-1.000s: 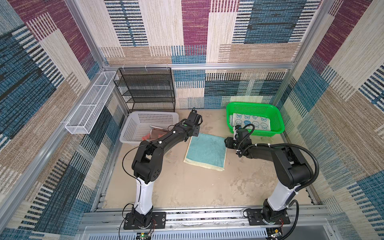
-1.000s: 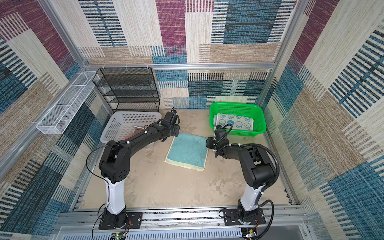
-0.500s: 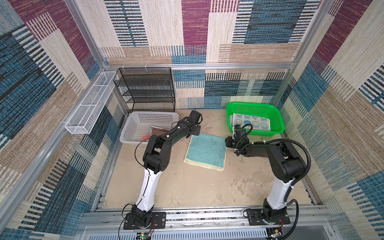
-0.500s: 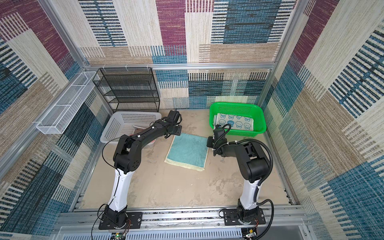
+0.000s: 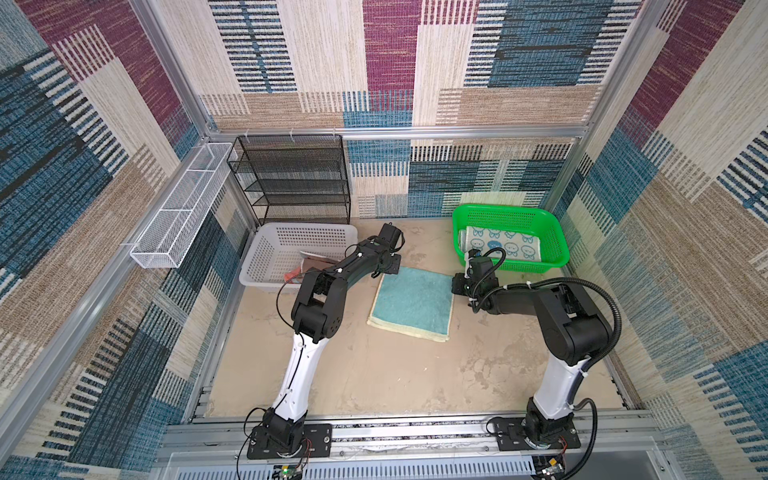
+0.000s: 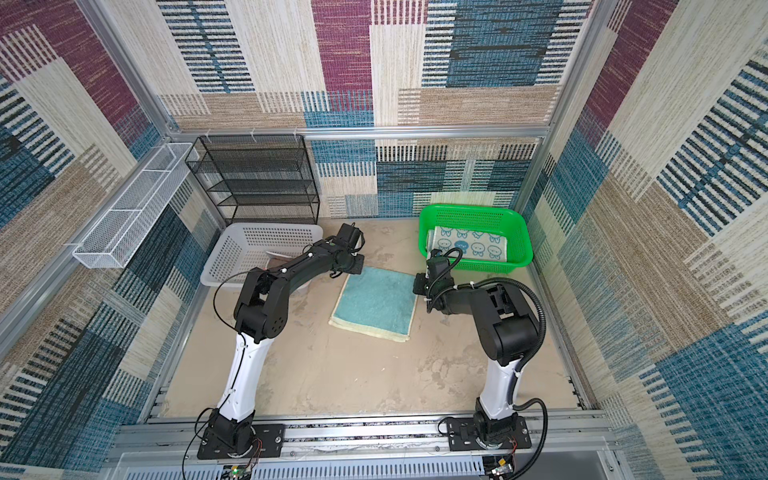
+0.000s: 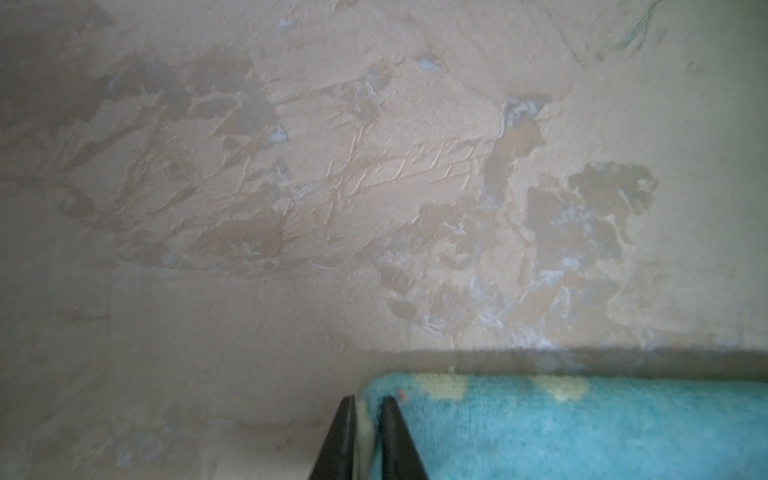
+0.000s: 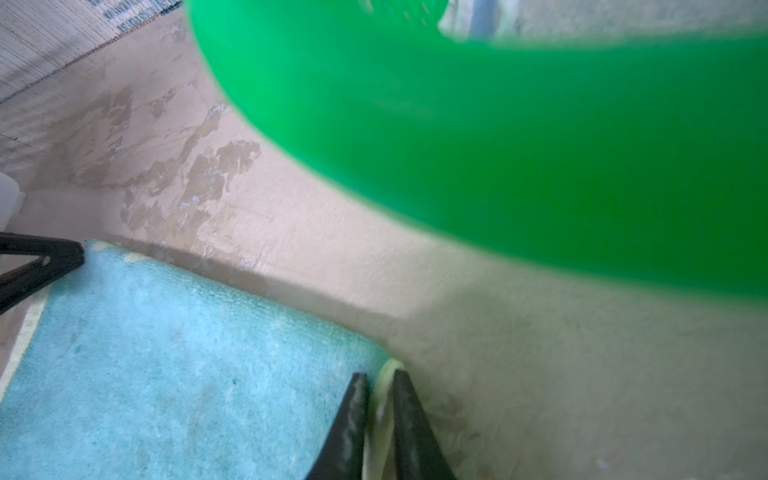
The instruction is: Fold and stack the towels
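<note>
Teal towel (image 5: pixel 411 303) lies flat and folded in half on the table (image 5: pixel 374 374), just beside the green basket (image 5: pixel 528 266), on the side twd the white basket (image 5: pixel 305 226). The fold runs along its far edge.

Right gripper (image 8: pixel 380 376) is pinched tight on the towel corner closest to the green basket. Its wrist view shows the cream hem squeezed btwn the jaws. Left gripper (image 7: pixel 368 401) is clamped the same way on the next corner along that edge, further from the green basket, w/ cream hem btwn its jaws too.

Prob. reason for the pair: holding both corners of one edge keeps that edge straight, so the half fold can be pulled tidy w/o bunching. Each grip is at the very tip of the corner, likely to pick up cloth only.

Rabbit towel (image 5: pixel 503 243) sits folded inside the green basket, so that looks like the stack spot and the teal one should go on top. Brown towel (image 5: pixel 316 266) lies crumpled in the white basket, well apart from the green basket. Approx. one done, one in hand, at least one to go.

Risk: the right gripper works v. close to the green basket wall, so a lift could nudge it.
</note>
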Available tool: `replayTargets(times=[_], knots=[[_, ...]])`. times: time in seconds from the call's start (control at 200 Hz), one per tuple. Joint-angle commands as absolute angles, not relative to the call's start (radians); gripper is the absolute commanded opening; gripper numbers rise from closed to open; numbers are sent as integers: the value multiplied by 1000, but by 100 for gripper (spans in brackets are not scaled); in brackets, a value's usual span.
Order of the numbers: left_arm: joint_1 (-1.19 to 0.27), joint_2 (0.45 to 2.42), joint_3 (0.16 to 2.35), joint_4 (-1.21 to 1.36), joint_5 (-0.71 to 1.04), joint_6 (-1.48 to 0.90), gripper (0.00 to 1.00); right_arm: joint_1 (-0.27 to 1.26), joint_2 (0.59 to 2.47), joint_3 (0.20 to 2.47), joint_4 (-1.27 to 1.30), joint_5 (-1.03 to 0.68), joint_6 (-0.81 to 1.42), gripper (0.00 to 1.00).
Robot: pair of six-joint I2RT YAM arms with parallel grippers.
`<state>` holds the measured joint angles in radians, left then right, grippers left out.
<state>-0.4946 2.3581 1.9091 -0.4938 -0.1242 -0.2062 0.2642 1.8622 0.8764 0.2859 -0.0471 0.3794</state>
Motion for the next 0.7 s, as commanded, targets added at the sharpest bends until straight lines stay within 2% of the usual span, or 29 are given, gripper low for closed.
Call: replayTargets(times=[0.0,0.04,0.1,0.396,0.696], knots=[[-492,2361,1919,-499,-107,-215,5,264,1859,877,326,-68,376,9],[-492,2360,1916,-497,-107,-213,0,265,1859,879,329,-72,374,5],[-492,2356,1915,-495,-110,-213,0,264,1858,876,332,-76,372,0],[-492,2252,1829,-409,-141,-212,0,265,1796,835,377,-67,337,0],[-494,2026,1547,-201,-188,-212,0,265,1664,737,436,-125,285,0]])
